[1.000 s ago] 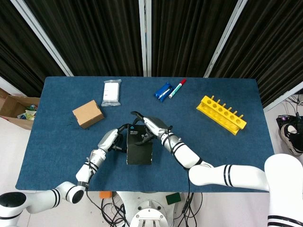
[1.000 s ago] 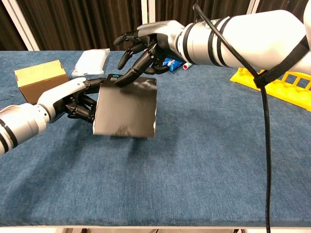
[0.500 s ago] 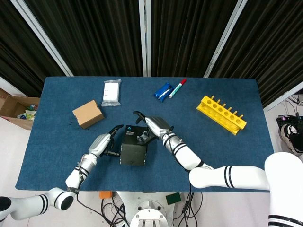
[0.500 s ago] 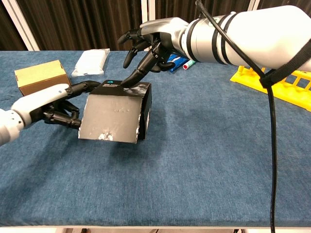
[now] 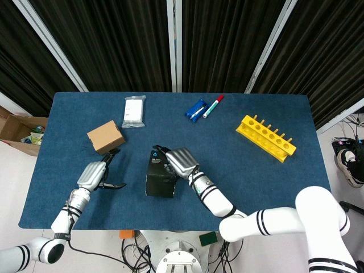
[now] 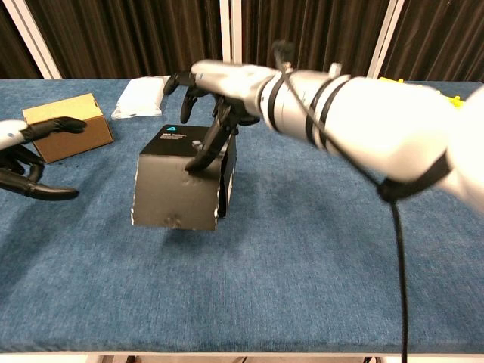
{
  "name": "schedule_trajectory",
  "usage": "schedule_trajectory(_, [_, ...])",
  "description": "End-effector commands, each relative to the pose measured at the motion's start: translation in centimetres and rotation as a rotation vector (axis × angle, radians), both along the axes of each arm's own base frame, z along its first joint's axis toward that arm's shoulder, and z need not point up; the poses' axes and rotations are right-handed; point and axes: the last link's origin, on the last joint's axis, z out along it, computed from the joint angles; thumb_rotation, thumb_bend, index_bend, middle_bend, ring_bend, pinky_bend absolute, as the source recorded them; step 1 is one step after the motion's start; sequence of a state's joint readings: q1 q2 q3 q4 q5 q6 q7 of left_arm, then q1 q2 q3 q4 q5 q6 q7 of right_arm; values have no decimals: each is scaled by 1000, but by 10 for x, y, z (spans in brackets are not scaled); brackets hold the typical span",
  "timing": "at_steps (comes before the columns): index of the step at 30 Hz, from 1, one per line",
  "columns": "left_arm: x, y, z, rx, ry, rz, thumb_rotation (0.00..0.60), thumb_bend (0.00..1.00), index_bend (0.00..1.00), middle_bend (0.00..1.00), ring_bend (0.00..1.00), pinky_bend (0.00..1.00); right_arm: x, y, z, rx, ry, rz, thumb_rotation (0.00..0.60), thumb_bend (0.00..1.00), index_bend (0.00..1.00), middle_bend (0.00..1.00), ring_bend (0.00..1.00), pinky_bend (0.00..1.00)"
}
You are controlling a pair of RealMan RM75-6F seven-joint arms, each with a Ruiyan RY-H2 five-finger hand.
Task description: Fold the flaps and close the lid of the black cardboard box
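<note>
While the right hand (image 6: 219, 94) presses spread fingers on the lid of the black cardboard box (image 6: 181, 181) near the table's (image 5: 256, 182) middle, the open left hand (image 5: 94, 173) hangs apart; light, stiff card likely slides, so brace its side walls.

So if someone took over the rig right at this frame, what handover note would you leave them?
Left hand: open, holding nothing, off to the left of the black cardboard box.
Right hand: on top of the box, fingers pressing its lid.
Box: upright, mid-table.
Done: lid looks folded down.
Left: cannot tell if it is tucked; check the right side edge before releasing.
</note>
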State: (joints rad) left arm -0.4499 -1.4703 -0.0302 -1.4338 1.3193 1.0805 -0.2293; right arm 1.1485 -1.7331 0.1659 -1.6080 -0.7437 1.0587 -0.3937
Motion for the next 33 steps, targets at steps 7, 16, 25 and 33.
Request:
schedule_trajectory(7, [7,0,3,-2,-22,-41,400,0,3,29,706,1000,-28,16,-43,-255,122,217,600,4,303,305,798,1000])
schedule_trajectory(16, [16,8,7,14,-35,-83,397,0,3,28,703,1000,-43,3,-53,-300,90,258,600,296,528,498,817,1000])
schedule_trajectory(25, [9,11,19,73,43,-106,398,0,5,46,696,994,-40,-8,-25,-375,14,248,600,281,510,398,790,1000])
schedule_trajectory(33, [-29,13,72,319,455,-164,461,0,154,156,493,742,-82,-27,61,-473,34,146,600,252,236,247,480,603])
